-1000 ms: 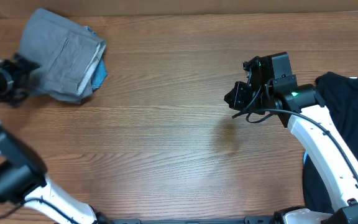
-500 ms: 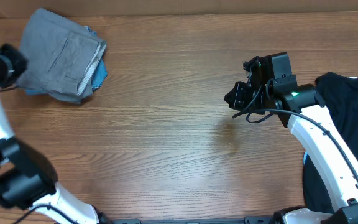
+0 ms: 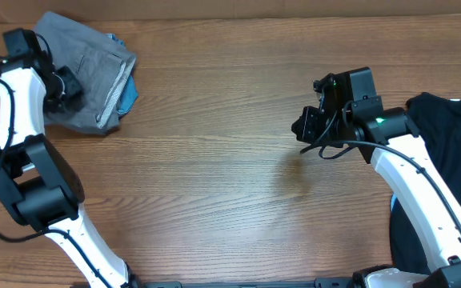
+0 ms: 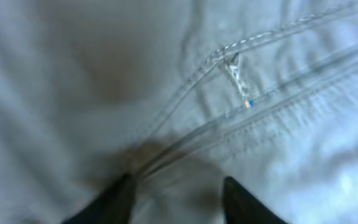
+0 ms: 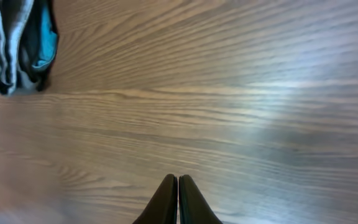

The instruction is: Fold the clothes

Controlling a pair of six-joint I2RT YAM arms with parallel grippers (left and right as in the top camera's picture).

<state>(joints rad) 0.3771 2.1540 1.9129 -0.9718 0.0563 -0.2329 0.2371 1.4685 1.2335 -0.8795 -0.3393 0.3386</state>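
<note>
The clothes, grey shorts point(image 3: 90, 68), lie folded in a bundle at the table's far left corner. My left gripper point(image 3: 62, 84) hovers over their left part. In the left wrist view, grey cloth with stitched seams point(image 4: 241, 93) fills the frame. The left gripper point(image 4: 178, 199) has its two dark fingertips point(image 4: 123, 199) apart just above the fabric, holding nothing. My right gripper point(image 3: 304, 128) hangs shut over bare wood at mid-right, far from the shorts. In its own view the right gripper point(image 5: 178, 199) has its tips together, and the shorts point(image 5: 5, 43) show at the top left.
A light-blue denim piece point(image 3: 128, 92) pokes out from under the shorts' right side, also showing as blue cloth point(image 5: 42, 37) in the right wrist view. A black garment heap point(image 3: 454, 152) covers the right edge, behind the right arm. Bare wooden table point(image 3: 214, 176) spans the middle.
My left arm has swung from the left of the bundle down and over onto the grey shorts. The shorts and the right arm have stayed where they were.
</note>
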